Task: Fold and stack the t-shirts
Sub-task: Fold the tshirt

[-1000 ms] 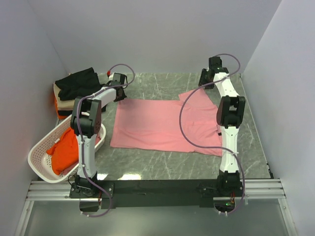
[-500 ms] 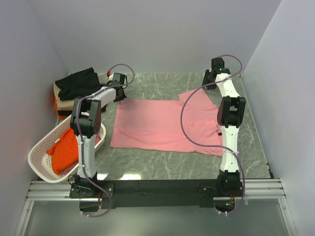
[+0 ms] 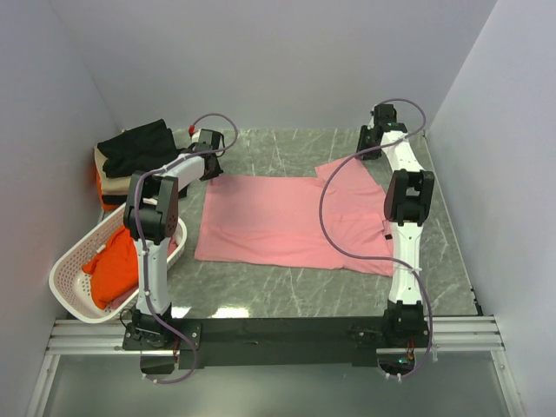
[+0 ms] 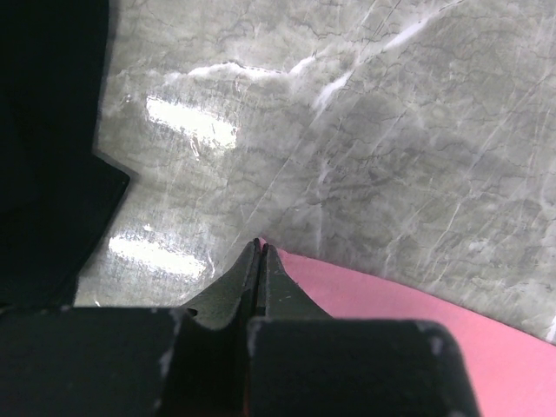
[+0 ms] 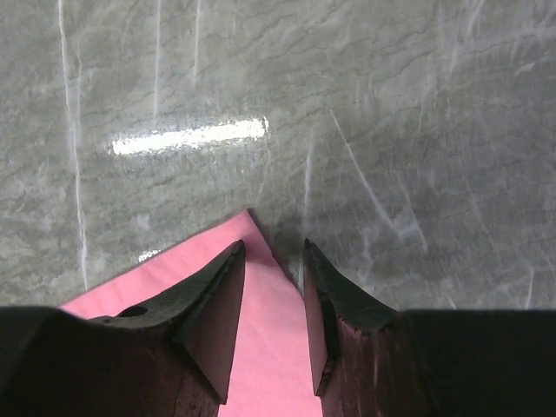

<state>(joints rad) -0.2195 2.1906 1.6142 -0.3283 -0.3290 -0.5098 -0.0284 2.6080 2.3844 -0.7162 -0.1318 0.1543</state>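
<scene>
The pink shirt (image 3: 278,221) is spread flat in the middle of the table (image 3: 287,291). Its far left corner seems to be pinched in the left gripper (image 4: 260,250), which is shut tight. The right gripper (image 5: 272,248) is held low over the far right corner, with its jaws apart and the pink tip lying between them. The jaws should be closed fully on that tip first, and then both corners should be raised together so the cloth is not pulled crooked.
</scene>
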